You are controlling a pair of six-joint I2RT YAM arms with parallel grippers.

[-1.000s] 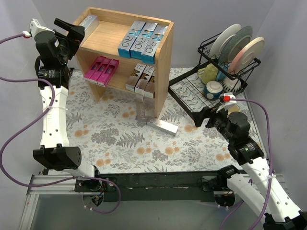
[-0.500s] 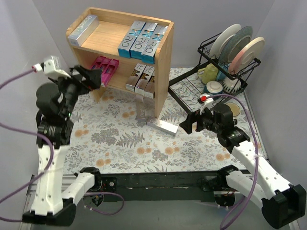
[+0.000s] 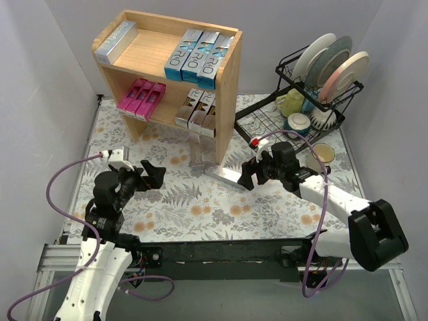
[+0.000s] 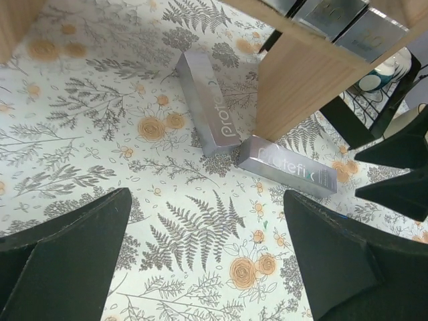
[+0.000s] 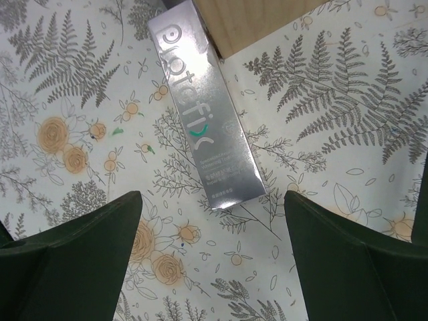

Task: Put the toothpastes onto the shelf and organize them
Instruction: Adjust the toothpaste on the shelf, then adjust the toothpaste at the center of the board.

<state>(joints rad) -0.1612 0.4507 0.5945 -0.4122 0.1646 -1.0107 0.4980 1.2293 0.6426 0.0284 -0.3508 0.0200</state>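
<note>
My right pincer [image 3: 247,175] hangs spread wide and empty over the plain silver-grey cardboard toothpaste box [image 5: 204,114], which lies flat by the near right foot of the light wooden two-level shelf [image 3: 227,80] — jaws either side of its width, lined up, I judge, to close on it. A second silver box [image 4: 207,103] lies just left. My left pincer [image 3: 152,175] — equally wide, holding nothing — hovers well above the table at the near left.

Floral-clothed table [image 3: 174,200] under wooden shelf [image 3: 227,100], wire rack [image 3: 267,134], two silver boxes [image 3: 226,176], perhaps touching.
</note>
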